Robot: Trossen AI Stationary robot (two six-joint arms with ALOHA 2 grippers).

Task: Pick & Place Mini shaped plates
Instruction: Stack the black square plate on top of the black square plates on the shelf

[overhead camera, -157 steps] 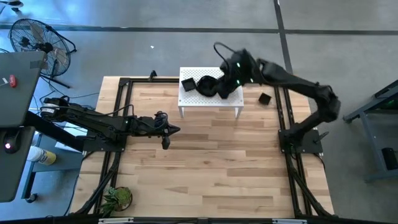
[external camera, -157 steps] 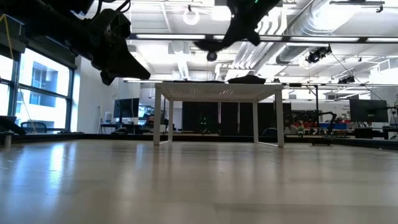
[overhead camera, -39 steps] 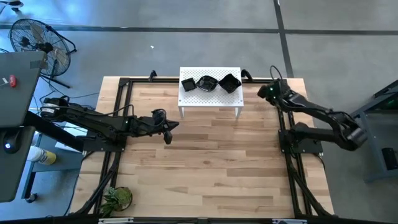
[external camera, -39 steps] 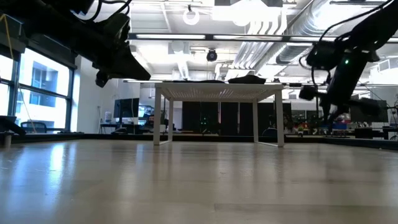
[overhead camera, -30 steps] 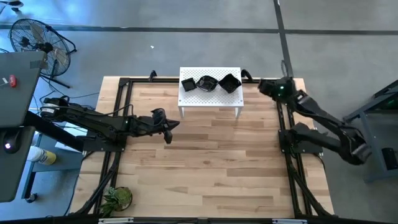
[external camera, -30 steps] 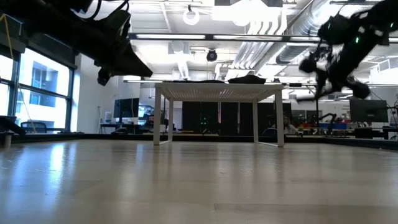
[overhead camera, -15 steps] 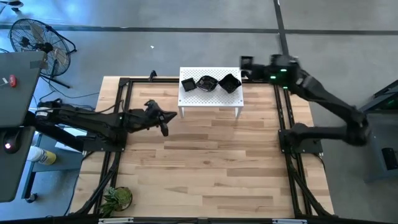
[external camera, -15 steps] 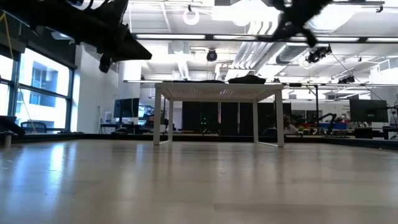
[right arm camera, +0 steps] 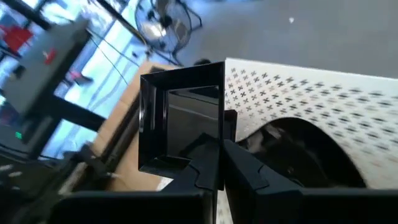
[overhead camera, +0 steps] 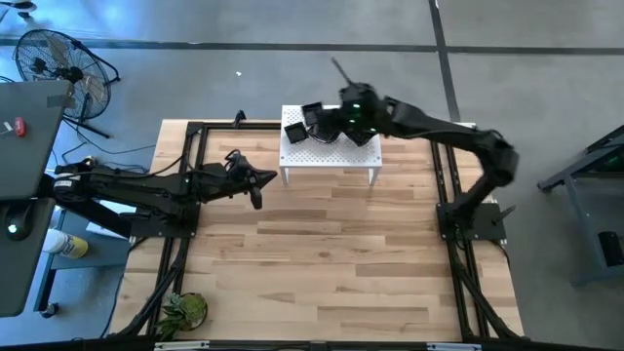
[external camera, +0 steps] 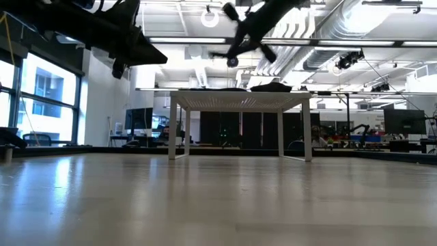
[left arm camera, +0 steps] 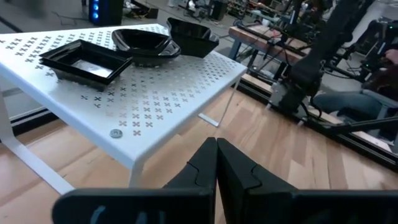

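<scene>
The right gripper (overhead camera: 322, 121) hangs above the white stand (overhead camera: 330, 148), pinching a square plate (right arm camera: 181, 127) by its edge over the stand's middle, where three plates (left arm camera: 130, 46) sit. The left gripper (overhead camera: 255, 191), fingers pressed together, waits beside the stand's left edge over bare table (overhead camera: 322, 263).

Industrial robotics lab: exposed ceiling ducts (external camera: 328, 27), floor fan (overhead camera: 49, 58), wooden workbench (overhead camera: 322, 253).
</scene>
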